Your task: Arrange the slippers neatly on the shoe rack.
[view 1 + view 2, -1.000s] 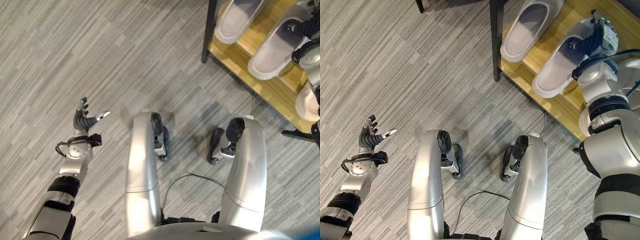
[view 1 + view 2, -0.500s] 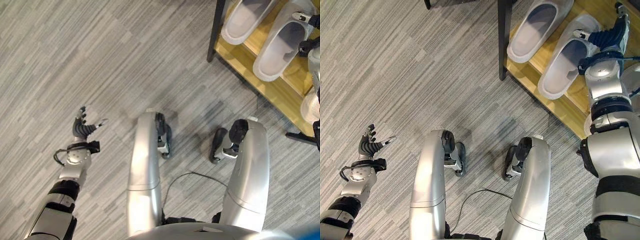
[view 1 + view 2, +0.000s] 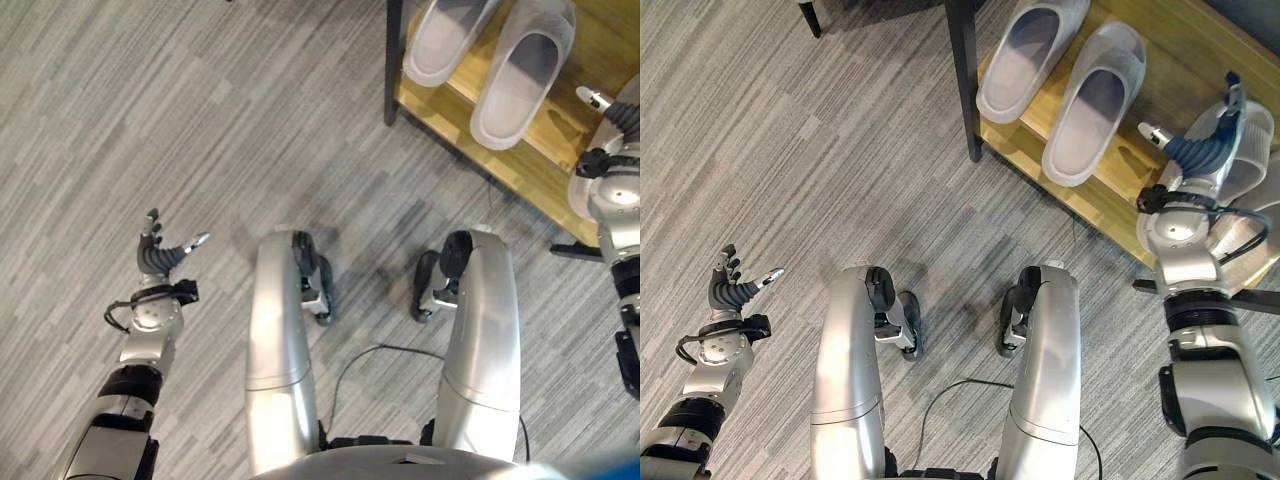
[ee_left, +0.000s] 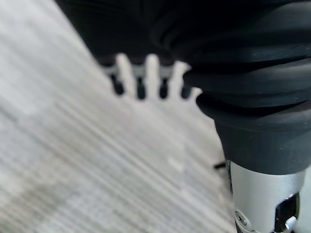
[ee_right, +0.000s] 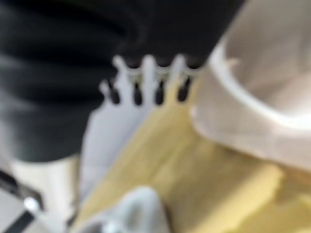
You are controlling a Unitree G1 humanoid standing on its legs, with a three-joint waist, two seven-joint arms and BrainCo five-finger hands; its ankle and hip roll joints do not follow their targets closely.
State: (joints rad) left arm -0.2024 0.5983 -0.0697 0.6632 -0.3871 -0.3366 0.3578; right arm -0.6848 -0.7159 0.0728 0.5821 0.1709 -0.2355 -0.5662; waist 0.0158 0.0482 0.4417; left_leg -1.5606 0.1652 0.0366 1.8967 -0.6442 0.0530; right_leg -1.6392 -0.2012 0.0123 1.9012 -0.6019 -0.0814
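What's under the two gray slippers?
The two gray slippers lie side by side on the wooden shelf of the shoe rack. The right hand hovers open beside them, partly covering another pale slipper. The boards directly beneath the slippers are hidden.

Four grey slippers (image 3: 1093,100), one wooden shoe rack (image 3: 1185,70).

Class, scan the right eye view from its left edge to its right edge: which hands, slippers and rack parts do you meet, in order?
left hand → shoe rack's dark post → first grey slipper → second grey slipper → right hand, open over the wooden shelf.
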